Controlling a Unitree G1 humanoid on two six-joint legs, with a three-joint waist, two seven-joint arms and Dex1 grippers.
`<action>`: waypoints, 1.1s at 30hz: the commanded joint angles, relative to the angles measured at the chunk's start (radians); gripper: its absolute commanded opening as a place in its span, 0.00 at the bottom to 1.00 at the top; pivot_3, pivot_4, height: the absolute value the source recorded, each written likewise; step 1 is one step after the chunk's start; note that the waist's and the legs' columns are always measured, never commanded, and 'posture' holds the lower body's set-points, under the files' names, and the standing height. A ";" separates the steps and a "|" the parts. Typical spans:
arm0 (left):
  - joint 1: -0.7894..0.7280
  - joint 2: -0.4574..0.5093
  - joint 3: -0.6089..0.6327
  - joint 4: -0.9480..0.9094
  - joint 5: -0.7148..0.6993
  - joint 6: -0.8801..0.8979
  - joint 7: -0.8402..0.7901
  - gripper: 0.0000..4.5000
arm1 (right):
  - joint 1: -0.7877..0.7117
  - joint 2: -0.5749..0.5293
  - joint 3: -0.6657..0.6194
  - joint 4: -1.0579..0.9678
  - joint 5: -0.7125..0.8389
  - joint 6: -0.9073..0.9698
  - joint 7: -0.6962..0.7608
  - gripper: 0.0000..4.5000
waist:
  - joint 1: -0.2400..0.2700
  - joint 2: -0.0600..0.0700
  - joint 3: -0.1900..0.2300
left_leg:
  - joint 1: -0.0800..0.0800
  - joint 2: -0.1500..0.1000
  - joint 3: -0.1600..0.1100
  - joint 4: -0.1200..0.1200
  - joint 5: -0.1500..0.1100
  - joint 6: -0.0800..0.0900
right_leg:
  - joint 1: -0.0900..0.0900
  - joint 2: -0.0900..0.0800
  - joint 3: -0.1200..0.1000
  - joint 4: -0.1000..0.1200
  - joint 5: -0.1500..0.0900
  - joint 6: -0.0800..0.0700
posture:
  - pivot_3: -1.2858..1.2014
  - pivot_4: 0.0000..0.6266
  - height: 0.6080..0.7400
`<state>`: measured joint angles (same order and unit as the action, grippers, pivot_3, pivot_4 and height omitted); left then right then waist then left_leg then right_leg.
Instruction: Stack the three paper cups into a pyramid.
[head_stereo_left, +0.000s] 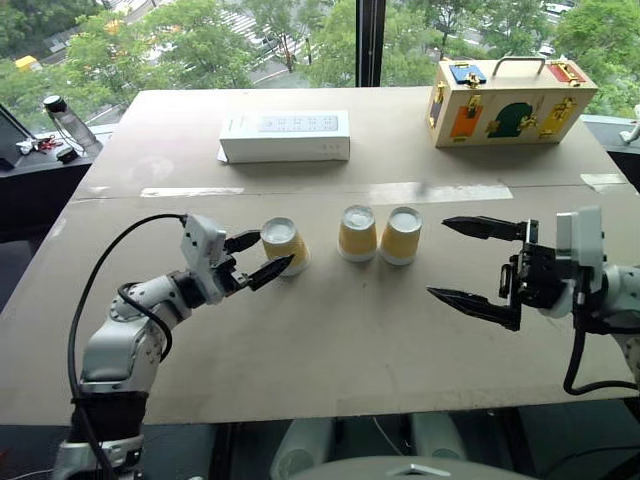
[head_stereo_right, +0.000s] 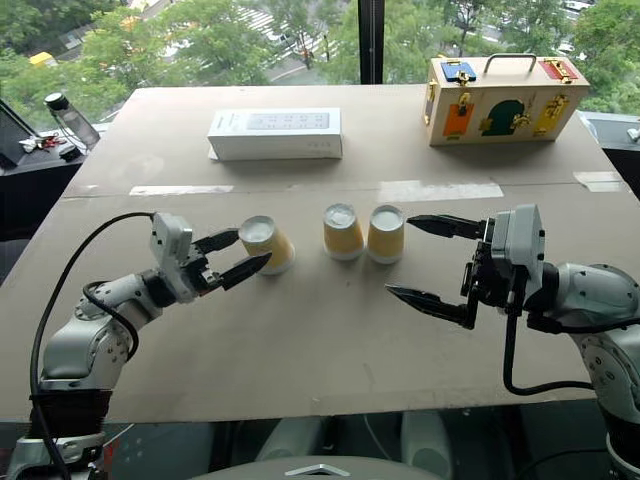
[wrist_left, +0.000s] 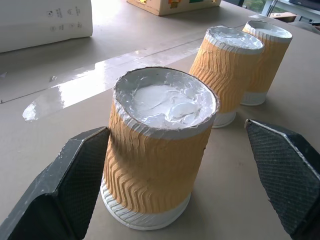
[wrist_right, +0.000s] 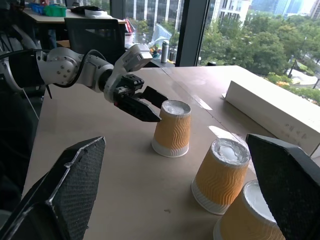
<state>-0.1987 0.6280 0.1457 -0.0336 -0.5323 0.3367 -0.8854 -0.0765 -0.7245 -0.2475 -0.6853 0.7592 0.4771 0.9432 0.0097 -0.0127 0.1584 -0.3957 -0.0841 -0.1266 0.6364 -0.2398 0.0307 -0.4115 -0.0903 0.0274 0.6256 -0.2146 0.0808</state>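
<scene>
Cups: three paper cups (head_stereo_left: 357, 234) upside down in a mid-bench row, none stacked.
Left gripper (head_stereo_left: 258, 257): fingers spread around the end cup (head_stereo_left: 284, 246), maybe touching.
Right gripper (head_stereo_left: 465, 262): fingers released, empty, off the row's other end.

**What stays out of sight**

The left gripper (head_stereo_left: 258, 256) covers part of the nearest paper cup (head_stereo_left: 284, 244), so contact is unclear. The printing on the white box (head_stereo_left: 285, 136) is too small to read. The end cup (wrist_right: 250, 216) runs off the frame's lower edge.
</scene>
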 joint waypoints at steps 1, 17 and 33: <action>-0.043 -0.007 -0.003 0.049 0.027 -0.048 -0.028 1.00 | 0.025 -0.014 -0.053 -0.052 0.024 -0.009 -0.031 0.99 | -0.002 0.000 0.000 | 0.000 0.000 0.001 0.000 0.000 0.000 | 0.000 0.000 0.001 0.000 0.000 0.000 | 0.52 0.24 1.00; -0.172 -0.022 0.017 0.086 -0.021 -0.041 -0.123 0.51 | 0.130 -0.014 -0.102 -0.094 0.038 -0.025 -0.102 1.00 | 0.004 -0.001 0.000 | 0.000 0.000 0.000 0.001 0.000 0.000 | 0.000 0.000 0.000 0.000 0.000 0.000 | 0.52 0.24 1.00; -0.743 -0.150 -0.240 0.181 -0.003 0.235 -0.140 0.51 | 0.362 0.032 -0.235 -0.166 0.023 -0.062 -0.186 1.00 | 0.001 -0.006 0.003 | -0.002 -0.001 -0.004 0.008 0.003 -0.004 | 0.004 0.003 -0.004 0.001 0.000 0.001 | 0.52 0.24 1.00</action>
<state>-0.9076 0.4828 -0.0934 0.1170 -0.5619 0.6129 -1.0087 0.2633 -0.7037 -0.4386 -0.8030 0.7834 0.4454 0.7727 0.0105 -0.0184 0.1615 -0.3975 -0.0846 -0.1304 0.6444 -0.2372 0.0263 -0.4079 -0.0878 0.0235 0.6271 -0.2143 0.0819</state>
